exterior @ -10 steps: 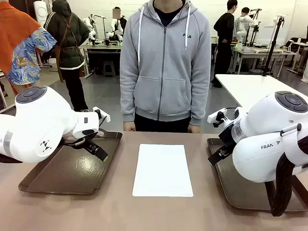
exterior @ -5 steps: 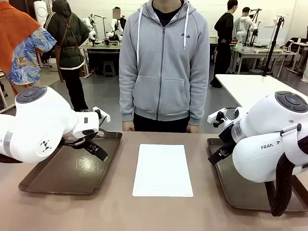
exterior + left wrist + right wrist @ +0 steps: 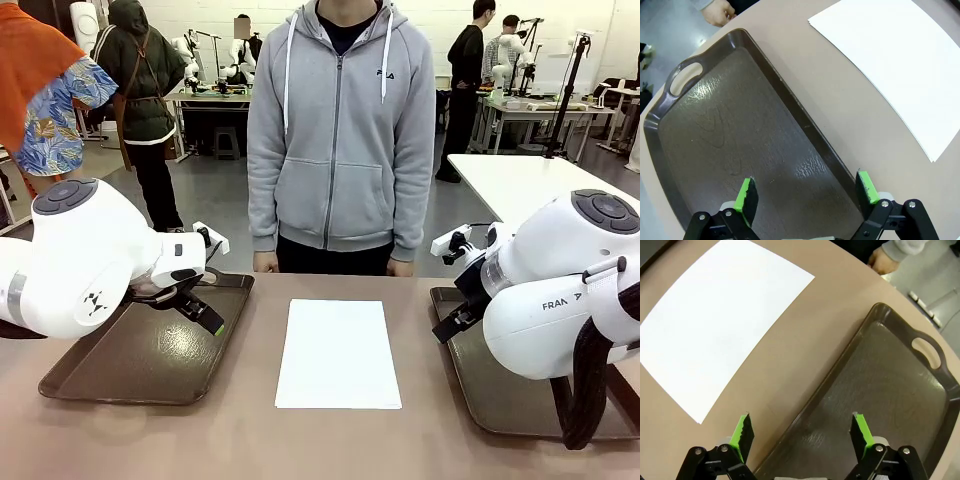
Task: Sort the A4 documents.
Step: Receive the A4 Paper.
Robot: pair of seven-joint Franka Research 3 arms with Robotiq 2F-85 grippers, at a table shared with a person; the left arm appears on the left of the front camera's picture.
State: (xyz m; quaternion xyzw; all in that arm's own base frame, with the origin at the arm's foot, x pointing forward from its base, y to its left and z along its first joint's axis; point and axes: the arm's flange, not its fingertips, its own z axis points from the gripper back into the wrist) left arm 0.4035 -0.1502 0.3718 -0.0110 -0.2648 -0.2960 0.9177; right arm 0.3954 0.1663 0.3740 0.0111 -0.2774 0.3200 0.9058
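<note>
While the left gripper (image 3: 806, 189) and right gripper (image 3: 801, 431) hang jaws apart over trays (image 3: 150, 355), pinch only the top sheet (image 3: 338, 352) by its nine-o'clock edge, lifting slowly.

Two trays were counted, left tray (image 3: 120, 365) and right tray (image 3: 478, 402), plus one pile of A4 documents (image 3: 338, 353).

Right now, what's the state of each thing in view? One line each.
left tray: flat on the table, under the left claw.
right tray: flat on the table, partly hidden by the right arm.
A4 documents: lying flat between the two trays, touching neither.
left claw: open, holding nothing.
right claw: open, over the right tray's inner edge, holding nothing.
</note>
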